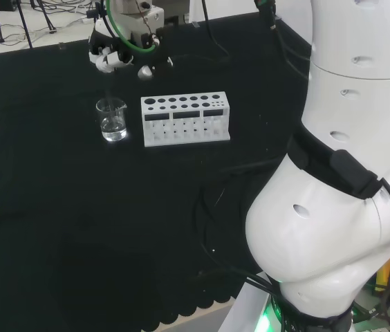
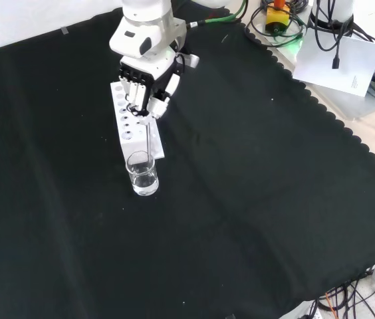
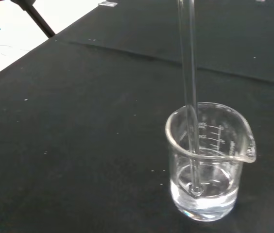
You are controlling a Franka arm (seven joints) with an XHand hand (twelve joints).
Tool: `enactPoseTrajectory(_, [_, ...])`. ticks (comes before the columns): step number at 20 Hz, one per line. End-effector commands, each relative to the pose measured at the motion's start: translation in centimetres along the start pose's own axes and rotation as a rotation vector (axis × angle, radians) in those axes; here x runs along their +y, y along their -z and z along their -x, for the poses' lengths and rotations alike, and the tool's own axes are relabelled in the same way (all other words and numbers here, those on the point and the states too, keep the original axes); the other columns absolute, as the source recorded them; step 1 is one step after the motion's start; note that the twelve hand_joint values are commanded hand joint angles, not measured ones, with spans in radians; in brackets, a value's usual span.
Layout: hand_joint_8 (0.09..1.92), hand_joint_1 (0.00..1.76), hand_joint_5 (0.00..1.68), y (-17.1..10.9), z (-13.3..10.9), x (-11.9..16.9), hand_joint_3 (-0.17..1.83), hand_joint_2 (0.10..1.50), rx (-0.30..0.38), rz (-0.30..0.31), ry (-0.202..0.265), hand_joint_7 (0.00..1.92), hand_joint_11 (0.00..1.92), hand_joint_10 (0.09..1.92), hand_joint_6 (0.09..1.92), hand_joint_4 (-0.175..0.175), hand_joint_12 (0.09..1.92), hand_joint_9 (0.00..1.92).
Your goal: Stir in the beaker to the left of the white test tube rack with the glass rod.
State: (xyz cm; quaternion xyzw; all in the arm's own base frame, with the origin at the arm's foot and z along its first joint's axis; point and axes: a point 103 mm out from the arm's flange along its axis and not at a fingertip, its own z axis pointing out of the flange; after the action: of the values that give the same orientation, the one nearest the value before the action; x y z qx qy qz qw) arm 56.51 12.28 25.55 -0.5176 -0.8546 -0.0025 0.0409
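Black surface (image 2: 254,199) lies bare on the front view's right. The white test tube rack (image 1: 185,119) stands just right of the beaker (image 1: 113,120) in head view. The hand (image 2: 146,90) hangs above, fingers (image 2: 136,93) pinching the glass rod (image 3: 190,97), tip in the liquid.

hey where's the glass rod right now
The glass rod hangs upright from the hand, its lower end in the liquid in the beaker, which stands just left of the white test tube rack in the head view.

Even overhead light, bright; black cloth (image 2: 254,199) matte, shadowless. Small glints on beaker (image 3: 207,160); all views sharp.
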Motion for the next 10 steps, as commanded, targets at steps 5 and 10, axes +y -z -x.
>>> enactPoseTrajectory(5, [1.33, 1.28, 1.05, 0.35, -1.71, 1.38, 0.00, 1.11, -0.019, 0.007, 0.042, 0.99, 1.61, 1.04, 0.59, -0.175, 0.77, 1.59])
enactPoseTrajectory(10, [1.33, 1.28, 1.05, 1.14, -1.26, 0.72, 0.00, 1.11, -0.044, 0.016, 0.038, 0.99, 1.61, 1.04, 0.59, -0.175, 0.77, 1.59])
